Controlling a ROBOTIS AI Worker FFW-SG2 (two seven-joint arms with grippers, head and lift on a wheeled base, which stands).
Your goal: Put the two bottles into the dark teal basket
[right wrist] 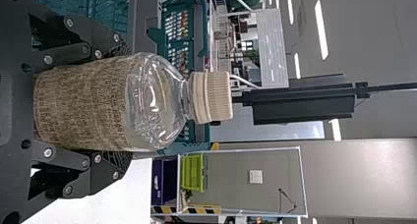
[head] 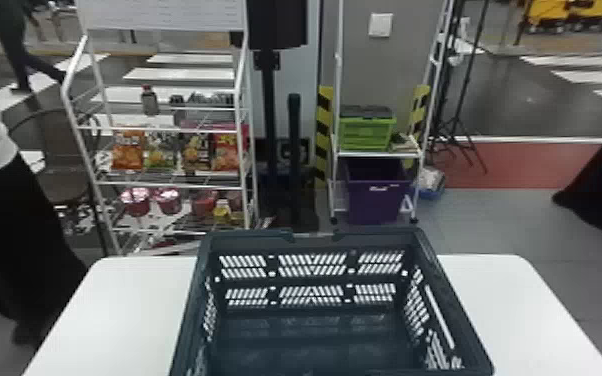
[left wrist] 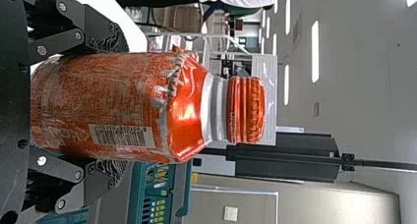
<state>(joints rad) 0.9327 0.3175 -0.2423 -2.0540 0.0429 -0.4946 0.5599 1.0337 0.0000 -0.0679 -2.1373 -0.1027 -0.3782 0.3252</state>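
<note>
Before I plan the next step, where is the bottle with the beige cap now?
The bottle is in the right wrist view, held upright in the robot's right claw, with the basket beyond it.

The basket (head: pixel 250 239) stands open at the top, leaving a way down inside; its walls (head: pixel 390 245) (slotted, though only narrowly) block passage from the sides. Bare desk (head: pixel 120 310) offers room to its left and right.

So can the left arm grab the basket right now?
Probably not: its fingers have the red bottle between them. The basket looks near and open on top, so empty fingers might manage it.
</note>
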